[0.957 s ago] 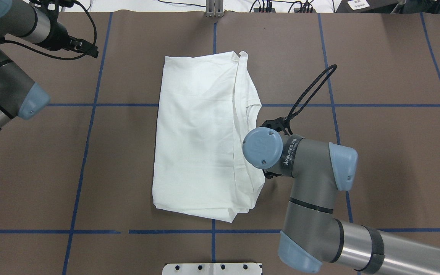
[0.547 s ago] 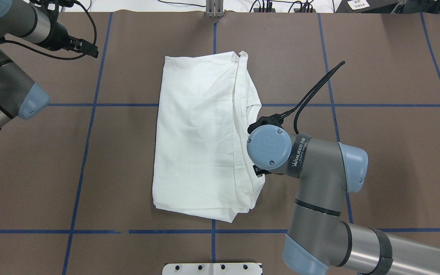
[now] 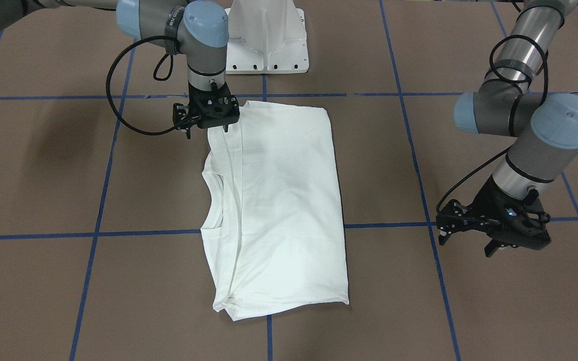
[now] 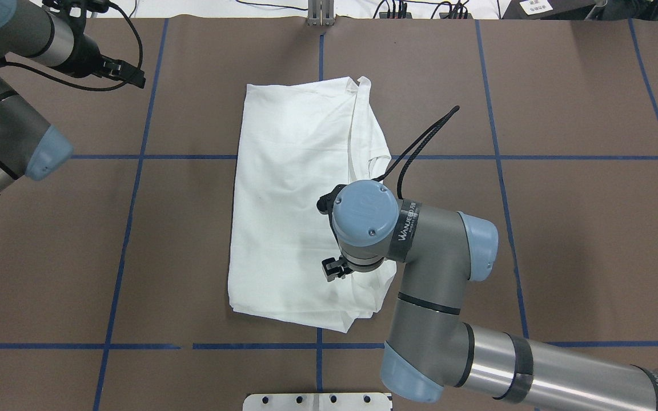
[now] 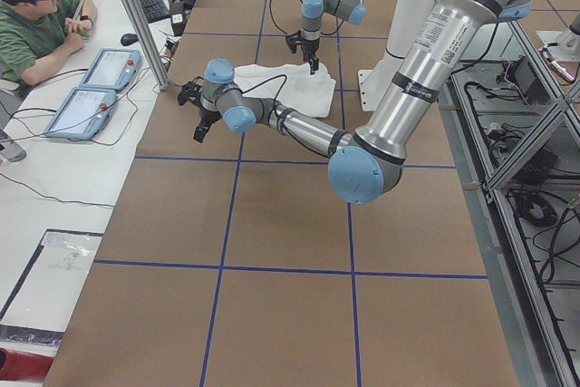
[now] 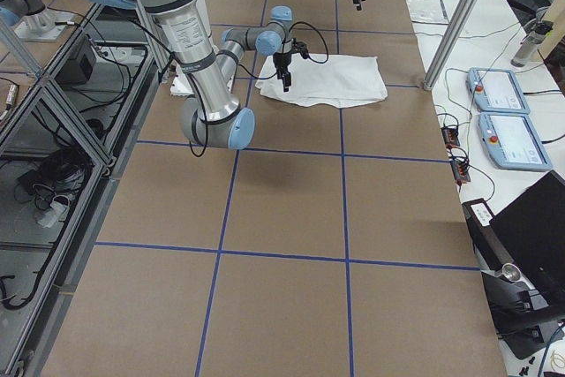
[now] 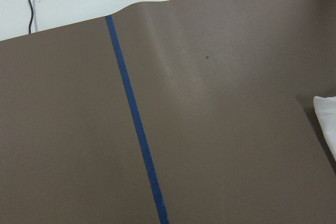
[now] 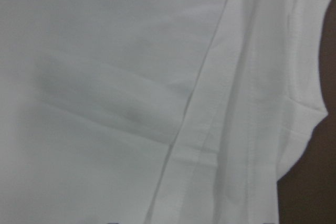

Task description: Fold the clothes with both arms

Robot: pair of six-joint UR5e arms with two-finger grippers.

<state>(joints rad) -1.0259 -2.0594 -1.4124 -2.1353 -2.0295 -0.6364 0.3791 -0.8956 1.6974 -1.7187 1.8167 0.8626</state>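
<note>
Right tool (image 3: 207, 128) shifted inward; shirt (image 3: 279, 200) lies beneath

Right arm (image 4: 437, 297) reaches in from its side, elbow bent, wrist (image 4: 364, 214) vertical. Right tool (image 3: 206, 130) points straight down, jaws apart, nothing held. Left arm (image 3: 515, 108) is folded out at its own side. Left tool (image 3: 467, 240) angled down, jaws apart, empty.

Silver-grey tubes with light blue screwed caps (image 4: 365, 212) are seen on right arm (image 4: 432, 268) and left arm (image 4: 3, 120); black cables (image 4: 427, 133) are looped above black fingers (image 3: 490, 248); "WANJEED" is printed.
</note>
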